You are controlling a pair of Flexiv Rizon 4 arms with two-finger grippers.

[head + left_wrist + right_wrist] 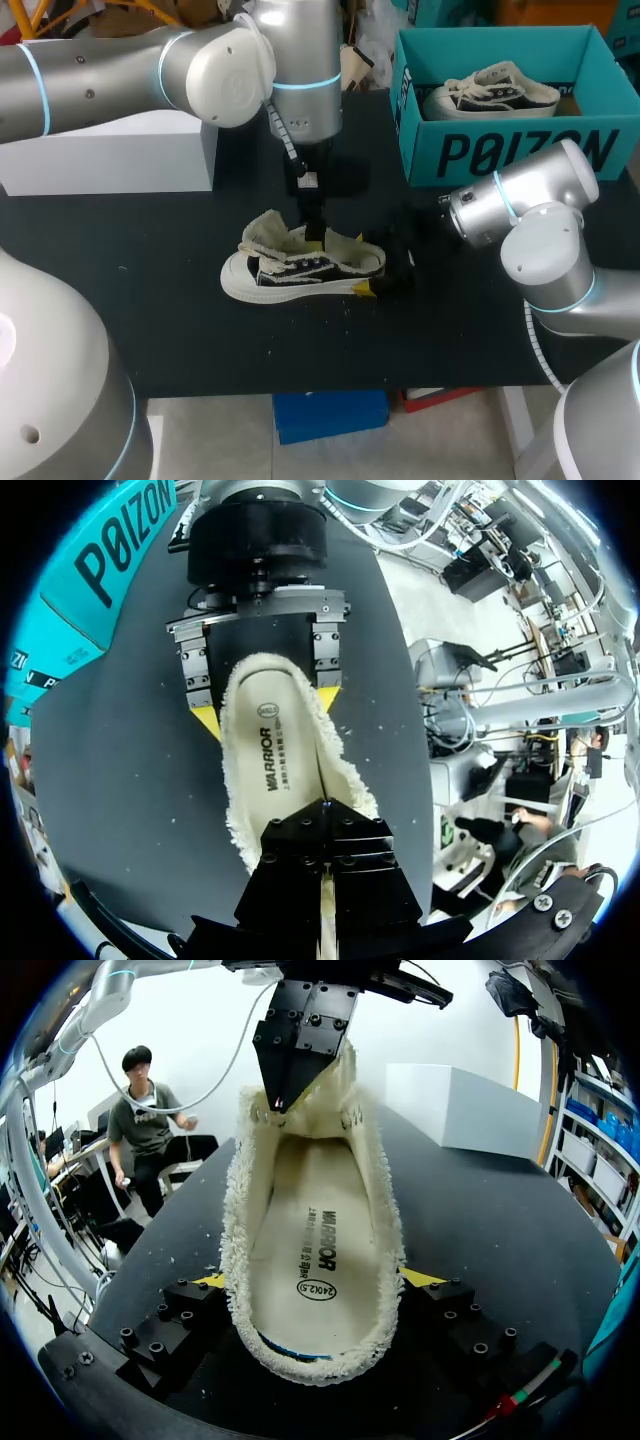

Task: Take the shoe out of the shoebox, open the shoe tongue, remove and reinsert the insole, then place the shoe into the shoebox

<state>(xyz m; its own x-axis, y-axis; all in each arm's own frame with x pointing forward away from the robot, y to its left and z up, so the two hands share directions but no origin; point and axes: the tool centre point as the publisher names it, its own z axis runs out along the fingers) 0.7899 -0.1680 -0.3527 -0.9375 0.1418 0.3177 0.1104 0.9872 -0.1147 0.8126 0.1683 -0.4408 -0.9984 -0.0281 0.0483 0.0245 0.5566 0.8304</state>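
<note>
Right jaws clamp the heel of the shoe (300,270), steadying it on the counter (150,300); left jaws pinch the tongue (345,1085) up, likely to bare the insole (320,1250); the shoebox (520,152) stands well apart

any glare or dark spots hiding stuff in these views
Head view: bright sheen on the left arm shell; the dark right pincer nearly blends into the black table. Left wrist view: the shoe is evenly lit. Right wrist view: the insole shows no glare.
</note>
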